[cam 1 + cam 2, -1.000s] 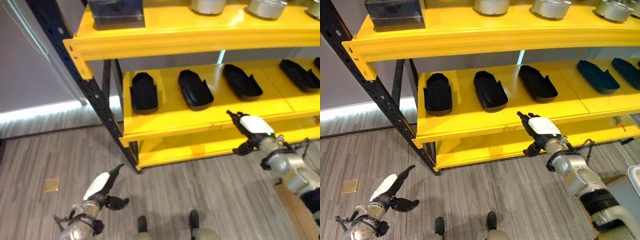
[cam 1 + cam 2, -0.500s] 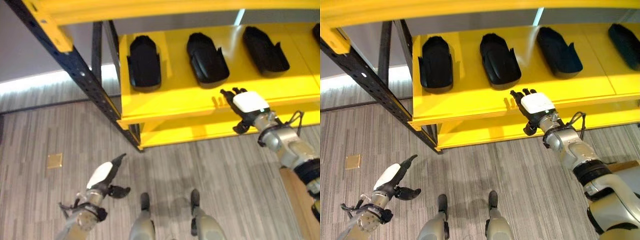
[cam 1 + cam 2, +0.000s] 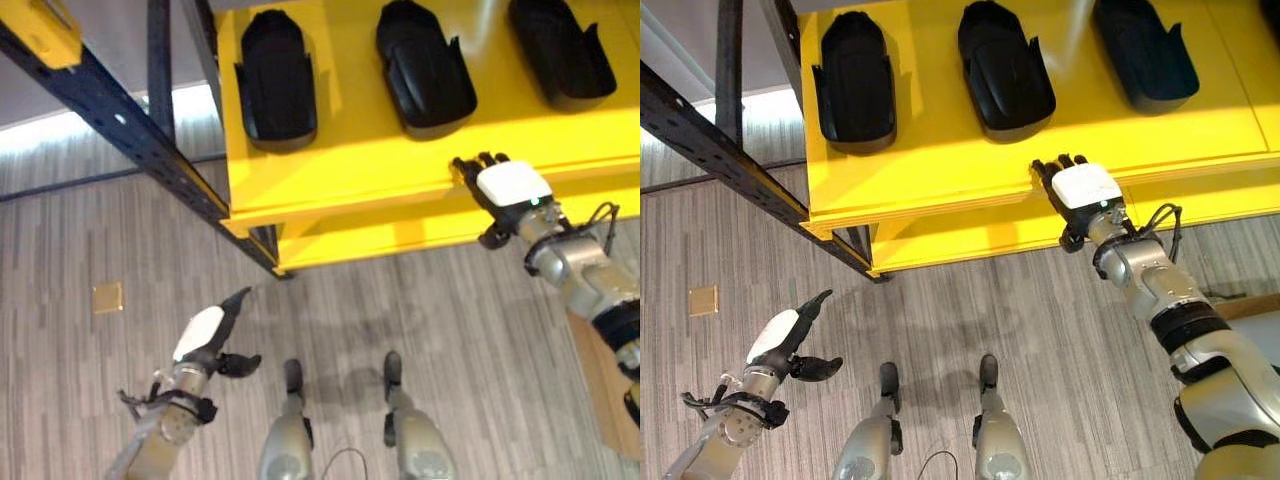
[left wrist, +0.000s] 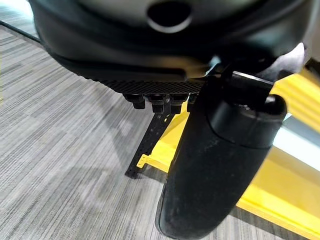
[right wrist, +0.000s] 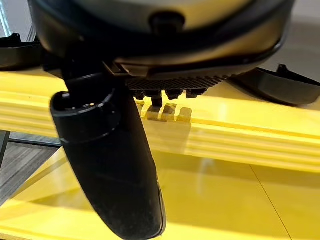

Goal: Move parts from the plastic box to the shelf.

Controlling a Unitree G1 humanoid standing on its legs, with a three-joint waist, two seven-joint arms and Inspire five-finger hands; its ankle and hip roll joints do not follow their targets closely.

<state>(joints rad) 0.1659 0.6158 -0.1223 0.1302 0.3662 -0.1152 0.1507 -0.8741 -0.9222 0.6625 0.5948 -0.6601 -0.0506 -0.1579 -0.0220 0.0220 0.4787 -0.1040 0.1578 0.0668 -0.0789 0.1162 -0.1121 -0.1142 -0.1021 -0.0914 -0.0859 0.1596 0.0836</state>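
Both hands empty, parts already on the shelf.

Since a second ago the whole view has tipped downward (camera motion, not the shelf), losing the top tier; the right hand (image 3: 1080,187) has kept at the front edge of the yellow shelf (image 3: 940,170), fingers straight, holding nothing. Three black parts (image 3: 1005,65) lie in a row on that tier, apart from the hand, so a placement looks finished. The left hand (image 3: 205,335) hangs relaxed and empty over the floor (image 3: 90,230). The right wrist view adds the lower tier (image 5: 210,200) under the hand's thumb.
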